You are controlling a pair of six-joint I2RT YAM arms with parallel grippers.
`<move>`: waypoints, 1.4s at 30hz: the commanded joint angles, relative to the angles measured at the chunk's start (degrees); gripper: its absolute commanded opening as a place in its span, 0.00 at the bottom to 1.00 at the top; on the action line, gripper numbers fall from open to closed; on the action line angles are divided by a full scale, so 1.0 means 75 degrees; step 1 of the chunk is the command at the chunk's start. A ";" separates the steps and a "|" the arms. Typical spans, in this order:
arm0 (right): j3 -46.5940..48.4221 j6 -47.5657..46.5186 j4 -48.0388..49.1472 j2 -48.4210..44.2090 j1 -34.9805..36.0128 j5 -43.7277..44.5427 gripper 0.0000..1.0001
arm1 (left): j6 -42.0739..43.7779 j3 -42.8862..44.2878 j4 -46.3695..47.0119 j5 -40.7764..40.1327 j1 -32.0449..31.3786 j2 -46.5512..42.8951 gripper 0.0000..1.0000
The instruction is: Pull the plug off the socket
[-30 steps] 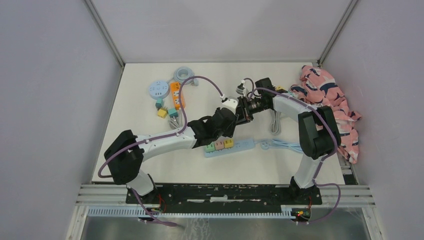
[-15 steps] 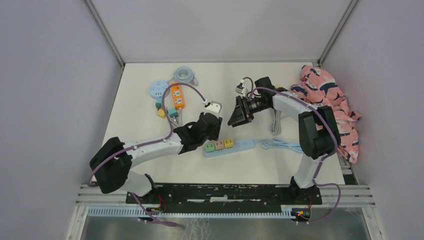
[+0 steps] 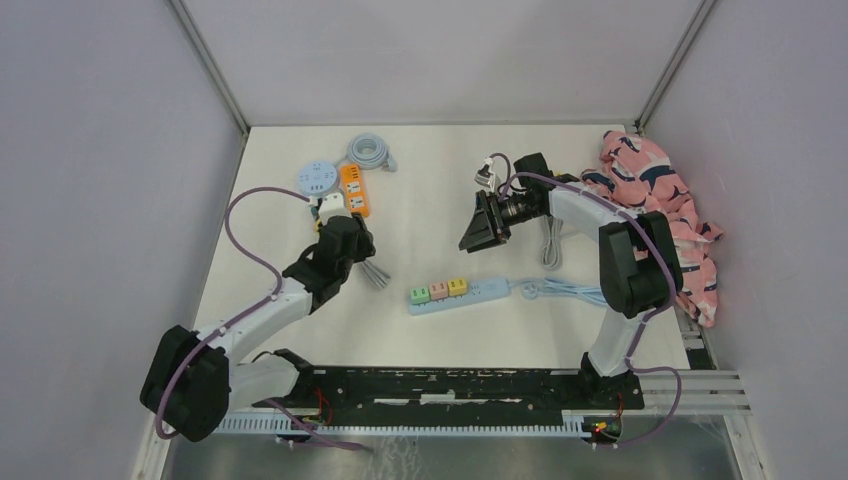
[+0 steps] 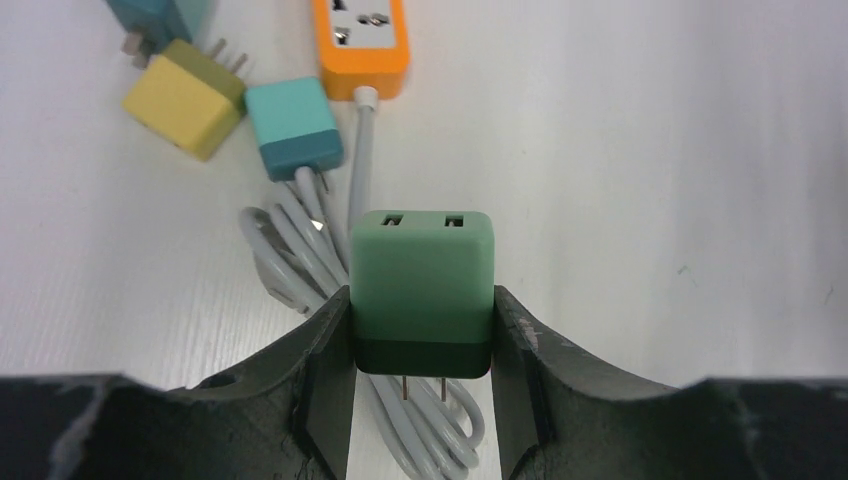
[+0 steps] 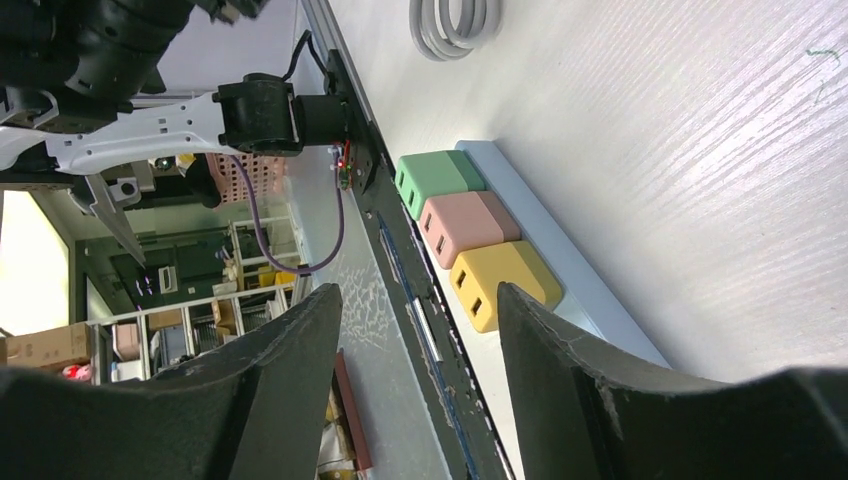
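Note:
My left gripper is shut on a green plug, its two prongs bare and pointing back between the fingers. It hangs over a white cable coil, near the orange strip. From above, the left gripper is at the table's left-middle. The light blue socket strip lies in front, carrying a green plug, a pink plug and a yellow plug. My right gripper hovers above the table right of centre, open and empty.
An orange power strip, a teal plug and a yellow plug lie ahead of the left gripper. A round blue socket and a grey cable coil sit at the back left. A pink cloth is heaped at the right edge.
The left arm swung left with the green plug, from beside the right gripper to the orange strip. The right gripper opened and stayed put.

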 commanded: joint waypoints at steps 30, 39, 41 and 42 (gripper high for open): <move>0.0337 -0.0374 -0.0197 -0.0224 -0.0145 -0.0536 0.62 | -0.1722 0.4389 -0.2091 0.0048 0.2674 0.4979 0.16; 0.0368 -0.0445 -0.0275 -0.0194 -0.0148 -0.0548 0.62 | -0.1461 0.4533 -0.2141 0.0069 0.2673 0.5146 0.75; 0.0371 -0.0482 -0.0308 -0.0198 -0.0154 -0.0548 0.62 | -0.1410 0.4481 -0.2141 0.0108 0.2683 0.4987 0.78; 0.0377 -0.0520 -0.0341 -0.0200 -0.0154 -0.0542 0.62 | -0.1384 0.4434 -0.2141 0.0126 0.2672 0.4867 0.80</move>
